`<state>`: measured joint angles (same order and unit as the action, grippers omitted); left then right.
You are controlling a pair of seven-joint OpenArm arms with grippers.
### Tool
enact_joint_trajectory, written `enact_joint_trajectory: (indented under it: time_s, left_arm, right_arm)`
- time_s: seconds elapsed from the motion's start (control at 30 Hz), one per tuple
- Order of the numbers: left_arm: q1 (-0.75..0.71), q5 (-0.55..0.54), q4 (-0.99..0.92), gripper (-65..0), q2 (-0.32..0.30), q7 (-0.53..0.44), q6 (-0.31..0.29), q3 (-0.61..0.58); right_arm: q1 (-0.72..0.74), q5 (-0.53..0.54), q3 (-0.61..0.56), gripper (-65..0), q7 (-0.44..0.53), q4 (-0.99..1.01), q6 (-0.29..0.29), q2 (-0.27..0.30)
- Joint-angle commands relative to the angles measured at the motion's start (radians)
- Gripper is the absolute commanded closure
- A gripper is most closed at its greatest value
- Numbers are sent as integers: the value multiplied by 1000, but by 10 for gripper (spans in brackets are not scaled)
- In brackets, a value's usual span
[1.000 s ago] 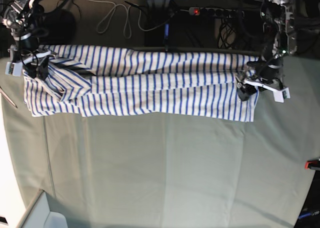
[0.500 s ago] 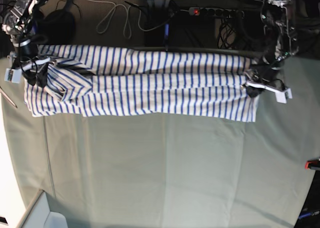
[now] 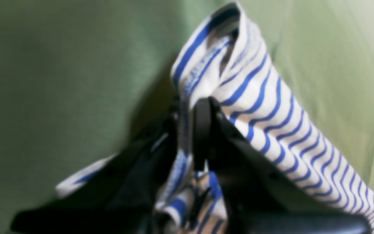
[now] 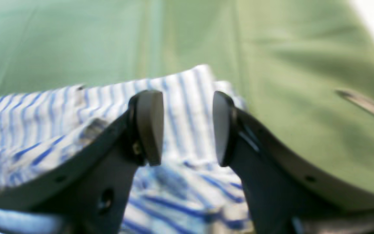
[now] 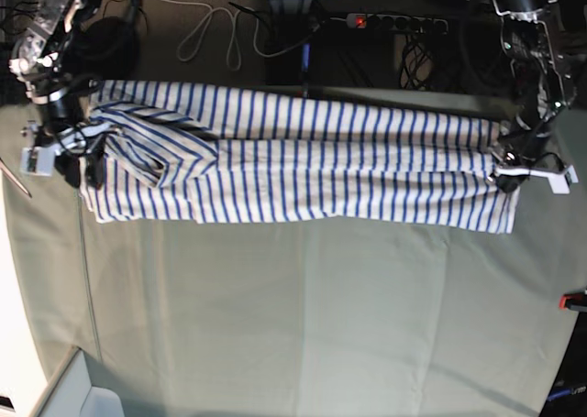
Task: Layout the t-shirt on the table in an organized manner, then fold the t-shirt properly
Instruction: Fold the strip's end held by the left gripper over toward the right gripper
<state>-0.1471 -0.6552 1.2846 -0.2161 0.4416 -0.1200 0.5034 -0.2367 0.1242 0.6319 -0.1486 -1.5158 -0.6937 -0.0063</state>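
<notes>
My left jaws (image 3: pixel 187 136) are clamped on the hem of the shirt (image 5: pixel 303 165), a bunched fold of striped cloth pinched between them. My right jaws (image 4: pixel 187 126) stand apart with nothing between them, hovering just over the sleeve end. That is the change: a second ago the left stood open too, and now it has closed on the shirt. Meanwhile the left has pulled toward 3 o'clock in the base view, so the whole shirt has slid that way and stretched longer along the far edge of the surface (image 5: pixel 303 325). I judge the layout unfinished: the sleeve area at 9 o'clock lies crumpled and needs smoothing before folding.
</notes>
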Motion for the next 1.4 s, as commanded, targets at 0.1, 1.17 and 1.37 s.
enact_joint_trajectory:
  time_s: [0.1,1.17,1.37]
  left_arm:
    - [13,-5,22,0,-16,-31,0,33]
    - [-82,136,412,0,123,-39,165,-610]
    - [-35,197,387,0,163,-34,171,-728]
  right_arm:
    - [-40,16,-86,-254,24,-6,-4,-4]
    - [-28,16,-126,-254,27,93,-4,-2]
    - [-37,16,-126,-254,27,53,-4,-2]
